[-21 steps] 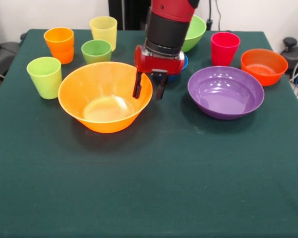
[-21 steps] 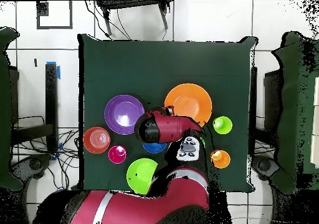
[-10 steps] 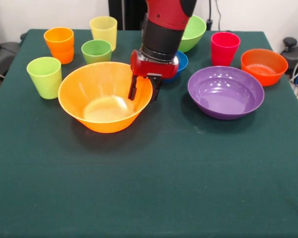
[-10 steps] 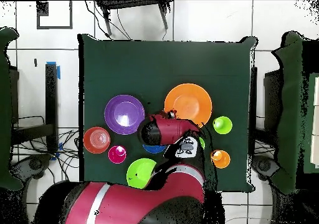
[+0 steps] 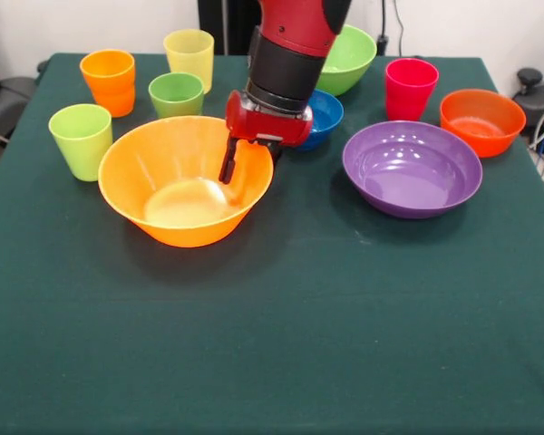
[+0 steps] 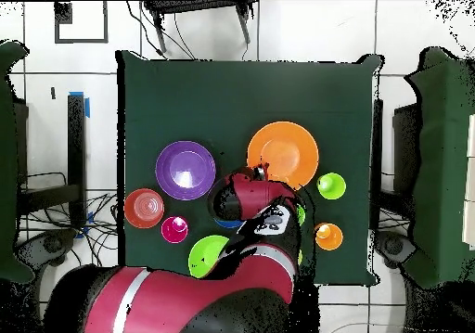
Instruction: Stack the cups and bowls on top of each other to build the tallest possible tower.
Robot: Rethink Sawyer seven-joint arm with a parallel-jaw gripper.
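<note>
a: gripper (image 5: 245, 165) sits at the orange bowl's (image 5: 163, 195) rim at about 2 o'clock. one finger (image 5: 228, 160) hangs inside the wall, the other is hidden behind it. fingers look apart, straddling the rim, but i can't tell if they've pinched it.

b: how will that bowl handle?

a: glossy thin plastic, so i'd judge it light, stiff and slippery. the rim is the only place narrow enough to take. held from one side it would probably tilt.

b: and the rest?

a: nothing is stacked yet. from the orange bowl, the lime green cup (image 5: 82, 140) is just beside it at 9 o'clock, the green cup (image 5: 176, 93) near 12, the blue bowl (image 5: 315, 116) at 2, the purple bowl (image 5: 412, 169) off at 3.

b: room to move?

a: crowded from 9 round to 3. toward 6 o'clock the green tablecloth (image 5: 281, 344) is open to the table's edge.
</note>
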